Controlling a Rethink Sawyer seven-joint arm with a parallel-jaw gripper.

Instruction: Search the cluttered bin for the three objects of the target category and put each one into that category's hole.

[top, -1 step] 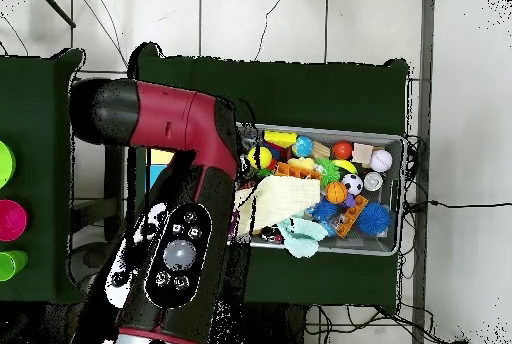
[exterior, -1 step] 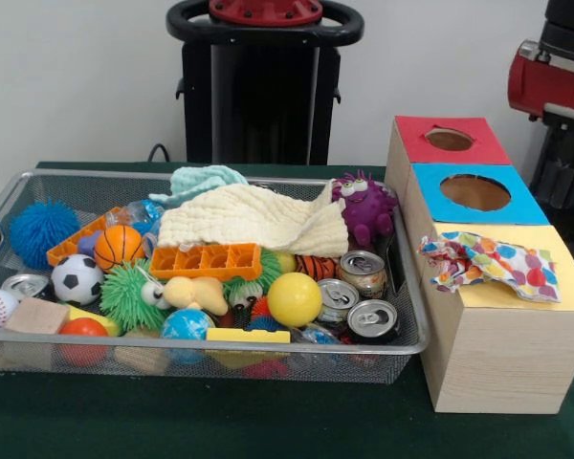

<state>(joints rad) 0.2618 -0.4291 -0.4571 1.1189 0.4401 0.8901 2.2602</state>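
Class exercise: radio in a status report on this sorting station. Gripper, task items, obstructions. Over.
Gripper visible in the front view; arm covers the box side from overhead. Colourful cloth draped on the yellow section, hole hidden. Cream cloth and teal cloth still in the bin, covering toys. Over.

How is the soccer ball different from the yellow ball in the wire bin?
The soccer ball is white with black patches, while the yellow ball is one plain colour. The soccer ball sits toward the left end of the wire bin in the front view, beside a green spiky toy; the yellow ball lies nearer the middle, next to the cans. Both are round, look about the same size and rest among the clutter.
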